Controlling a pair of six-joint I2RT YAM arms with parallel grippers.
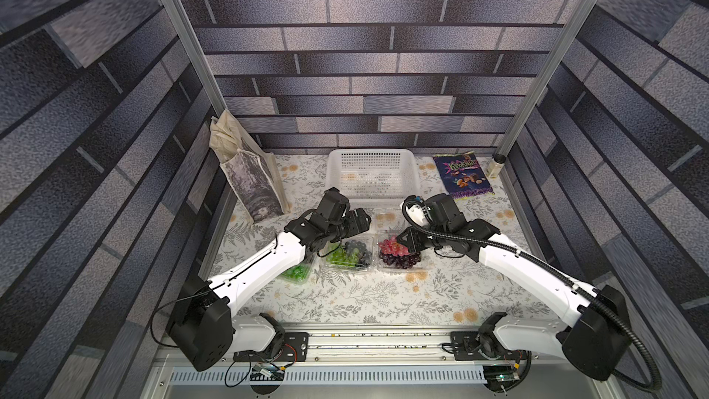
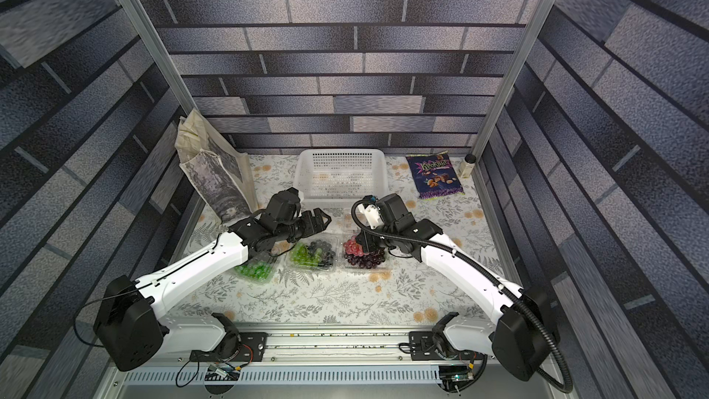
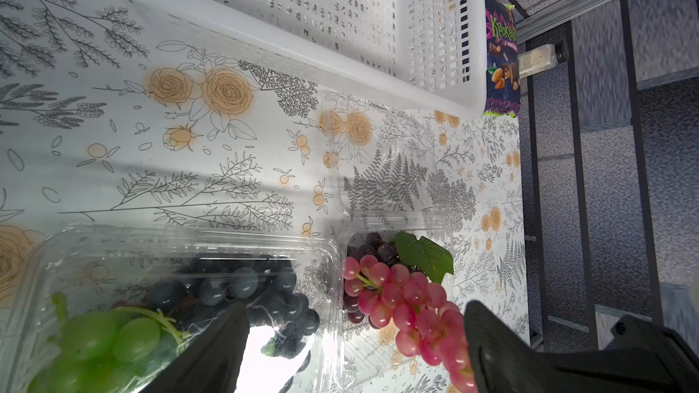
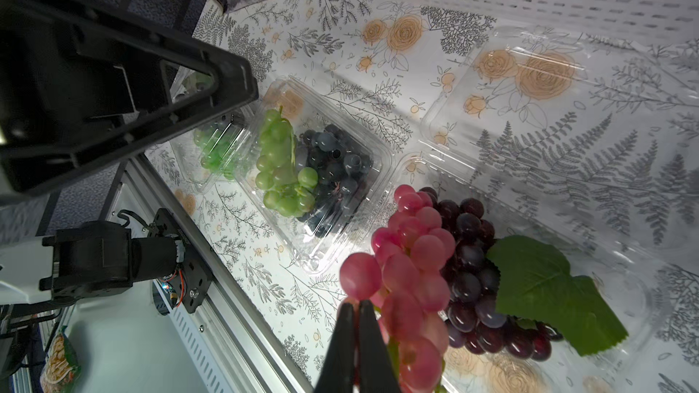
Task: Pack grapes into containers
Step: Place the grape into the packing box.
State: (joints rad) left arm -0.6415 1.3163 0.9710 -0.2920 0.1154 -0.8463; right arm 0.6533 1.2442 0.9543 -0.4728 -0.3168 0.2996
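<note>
Three clear containers stand in a row. The left container (image 1: pixel 303 282) holds bright green grapes (image 1: pixel 294 272) and lies partly under my left arm. The middle container (image 4: pixel 333 255) holds green grapes (image 4: pixel 278 160) and black grapes (image 4: pixel 333 160). The right container (image 4: pixel 624 296) has its lid (image 4: pixel 529 81) lying flat and holds dark purple grapes (image 4: pixel 469 258) with a leaf. The red grapes (image 4: pixel 412 258) rise from it, one end lifted. My right gripper (image 4: pixel 356 304) (image 1: pixel 401 241) is shut on them at that end. My left gripper (image 1: pixel 362 220) (image 3: pixel 355 311) hovers open above the middle and right containers.
A white perforated basket (image 1: pixel 330 170) stands behind the containers. A printed cloth bag (image 1: pixel 245 182) leans at the back left. A purple snack packet (image 1: pixel 462 176) and a small bottle (image 1: pixel 495 166) lie at the back right.
</note>
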